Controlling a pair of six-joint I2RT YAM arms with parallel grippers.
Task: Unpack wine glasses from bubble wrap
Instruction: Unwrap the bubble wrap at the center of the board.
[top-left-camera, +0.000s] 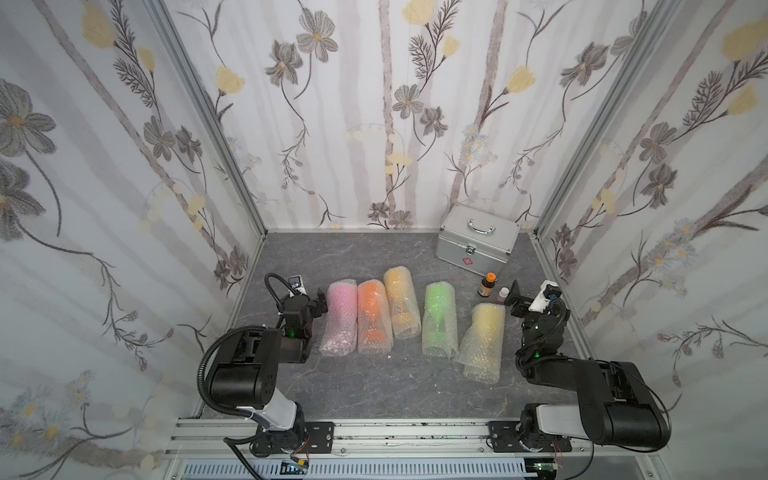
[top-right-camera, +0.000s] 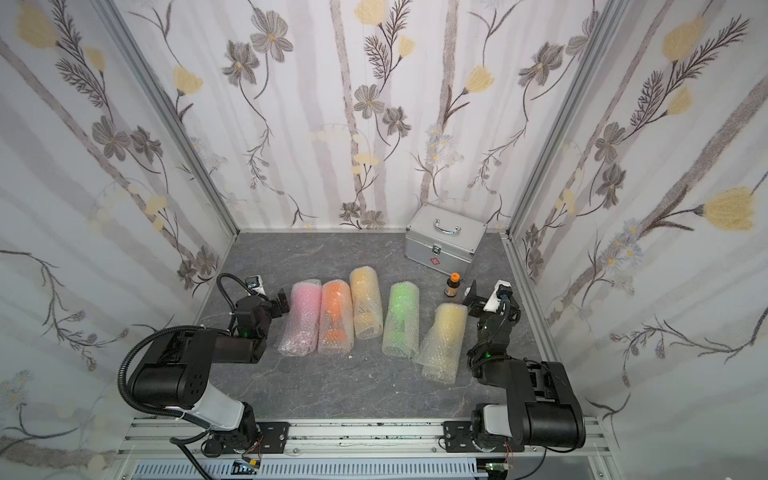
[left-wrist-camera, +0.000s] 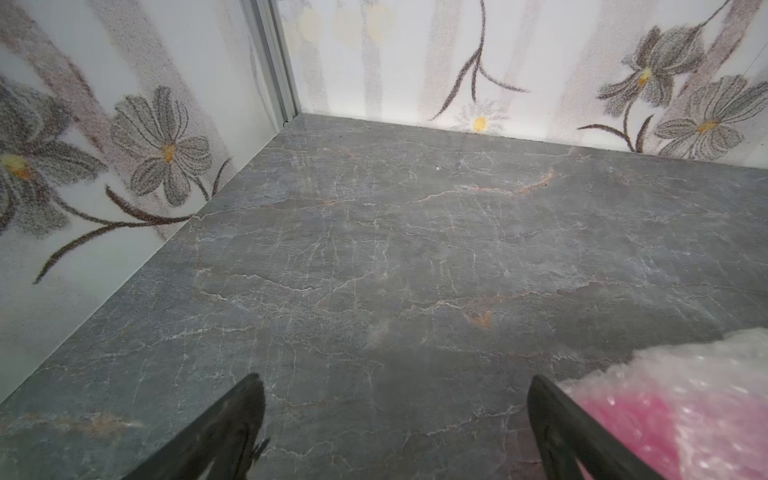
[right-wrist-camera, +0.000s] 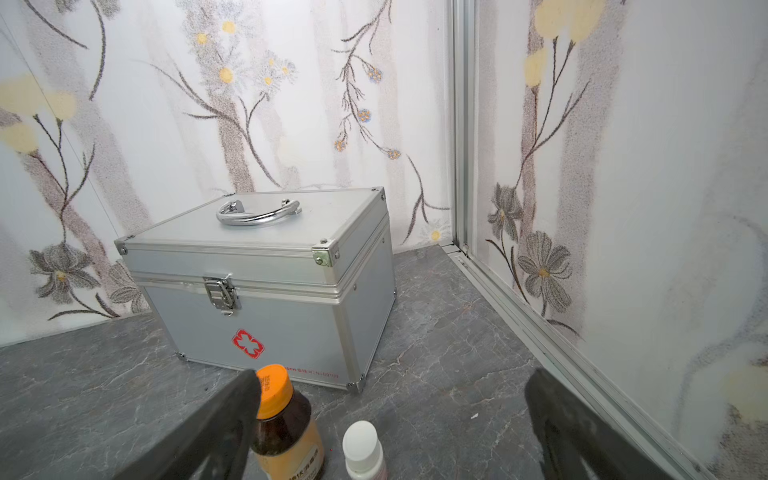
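Several wine glasses lie in a row on the grey table in both top views, each rolled in a bubble wrap tube: pink (top-left-camera: 340, 318), orange (top-left-camera: 374, 316), amber-yellow (top-left-camera: 401, 303), green (top-left-camera: 439, 320) and yellow (top-left-camera: 484, 340). My left gripper (top-left-camera: 318, 305) stands open just left of the pink roll. In the left wrist view the gripper (left-wrist-camera: 395, 380) holds nothing, and the pink bubble wrap (left-wrist-camera: 685, 407) lies beside one finger. My right gripper (top-left-camera: 515, 301) is open beside the top of the yellow roll, and it is empty (right-wrist-camera: 392, 374).
A shut silver first-aid case (top-left-camera: 476, 245) stands at the back right. A brown orange-capped bottle (right-wrist-camera: 282, 419) and a small white-capped bottle (right-wrist-camera: 361, 449) stand just in front of the right gripper. Flowered walls close in the table (top-left-camera: 374, 386) on three sides.
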